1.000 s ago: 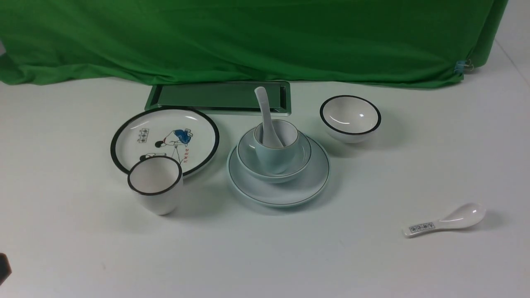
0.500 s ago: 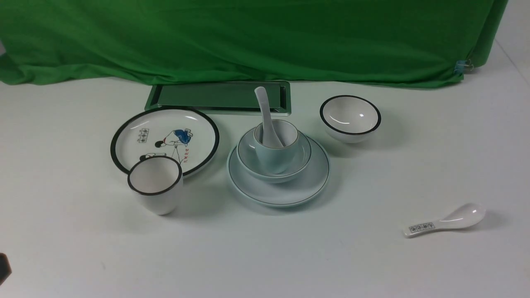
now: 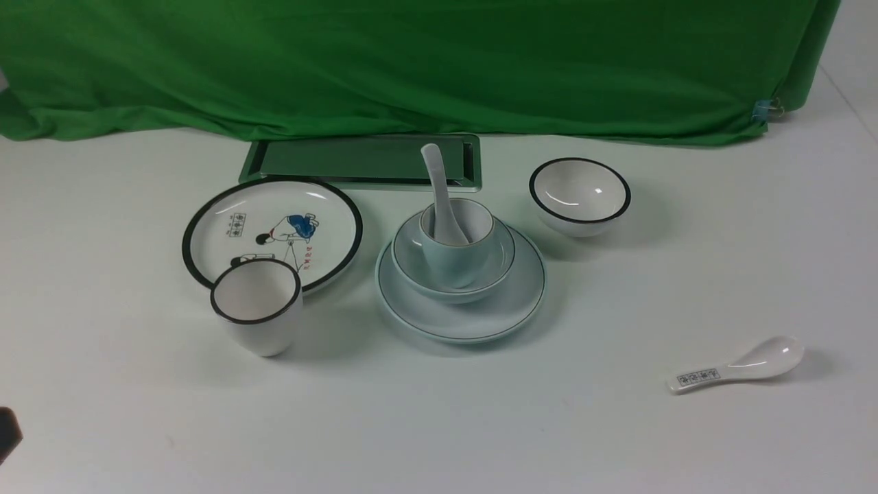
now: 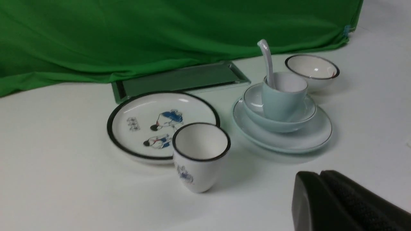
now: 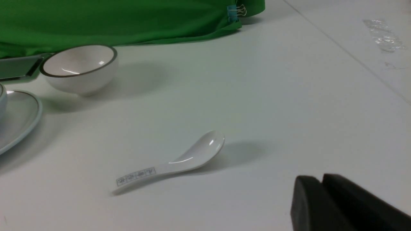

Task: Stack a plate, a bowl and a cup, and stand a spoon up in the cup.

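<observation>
From the front, the plate (image 3: 461, 312) lies on the white surface (image 3: 439, 425) in front of the green cloth (image 3: 411, 62), and I place everything else from it. The bowl (image 3: 453, 264) sits on the plate, the cup (image 3: 457, 248) stands upright in the bowl, and the spoon (image 3: 442, 195) stands in the cup with its handle tilted up and away toward the cloth. A black-rimmed picture plate (image 3: 272, 232) lies just to the left of the plate, with a black-rimmed cup (image 3: 256, 306) touching or overlapping its near edge. A black-rimmed bowl (image 3: 580, 196) sits to the right of the plate and a little farther back, and a printed spoon (image 3: 737, 365) lies well to the right and nearer to me. A flat metal tray (image 3: 362, 161) lies just behind the plate by the cloth. Only a dark sliver of my left claw (image 3: 7, 433) shows at the frame's edge. From my left wrist, my left claw (image 4: 319, 175) is closed on nothing, its dark pads pressed together, well clear of the plate (image 4: 282, 141), bowl (image 4: 279, 117), cup (image 4: 284, 94) and spoon (image 4: 267, 61). From my right wrist, my right claw (image 5: 322, 179) holds nothing; its pads look nearly together, but I cannot tell if they are fully closed. The printed spoon (image 5: 173, 163) lies near it, apart from the plate (image 5: 19, 118).
</observation>
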Controlling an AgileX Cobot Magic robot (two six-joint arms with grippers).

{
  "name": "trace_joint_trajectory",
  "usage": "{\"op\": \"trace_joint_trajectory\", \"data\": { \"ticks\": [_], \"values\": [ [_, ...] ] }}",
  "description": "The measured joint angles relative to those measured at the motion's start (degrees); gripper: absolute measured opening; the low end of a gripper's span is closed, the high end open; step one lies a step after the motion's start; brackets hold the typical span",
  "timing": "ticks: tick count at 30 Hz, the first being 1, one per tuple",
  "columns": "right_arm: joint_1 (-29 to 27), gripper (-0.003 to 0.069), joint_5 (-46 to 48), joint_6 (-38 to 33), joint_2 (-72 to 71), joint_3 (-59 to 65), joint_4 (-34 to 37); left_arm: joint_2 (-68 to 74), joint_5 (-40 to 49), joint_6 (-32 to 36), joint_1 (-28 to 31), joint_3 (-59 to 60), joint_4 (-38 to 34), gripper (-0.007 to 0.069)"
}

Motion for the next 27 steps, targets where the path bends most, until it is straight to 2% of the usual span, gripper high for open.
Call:
{"op": "trace_joint_trajectory", "data": {
  "ticks": [1, 2, 4, 5, 9, 10, 12, 16, 22, 27],
  "values": [
    [0.0, 0.008, 0.0, 0.0, 0.0, 0.0, 0.0, 0.0, -0.74, 0.0, 0.0, 0.0, 0.0, -0.0029],
    [0.0, 0.0081, 0.0, 0.0, 0.0, 0.0, 0.01, 0.0, -7.94, 0.95, 0.72, 3.06, -0.65, -0.0029],
    [0.0, 0.0083, 0.0, 0.02, 0.0, 0.0, 0.01, 0.0, -12.05, 2.66, 1.96, 5.15, -1.1, -0.0029],
    [0.0, 0.0086, 0.0, 0.02, 0.0, 0.0, 0.01, 0.0, -17.75, 5.69, 4.7, 7.79, -2.86, -0.0029],
    [0.0, 0.0102, 0.05, 0.07, 0.0, 0.0, 0.01, -0.6, -27.34, 11.09, 13.66, 14.66, -9.31, -0.0029],
    [0.0, 0.0102, 0.05, 0.07, 0.0, 0.0, 0.01, -0.7, -27.63, 11.17, 13.66, 14.66, -9.48, -0.0029],
    [0.0, 0.011, 0.05, 0.07, 0.0, 0.0, 0.06, -1.07, -29.0, 10.31, 18.08, 19.3, -10.55, -0.0029],
    [0.0, 0.0124, 0.05, 0.07, 0.0, 0.0, 0.06, -3.33, -25.26, 9.45, 21.92, 21.87, -10.95, -0.0029],
    [0.0, 0.014, 0.05, 0.07, 0.0, 0.0, 0.06, -3.73, -17.65, 11.16, 23.95, 21.93, -11.34, -0.0029],
    [0.0, 0.0153, 0.05, 0.07, 0.0, 0.0, 0.06, -3.73, -17.32, 12.71, 24.15, 21.93, -11.51, -0.0029]
  ]
}}
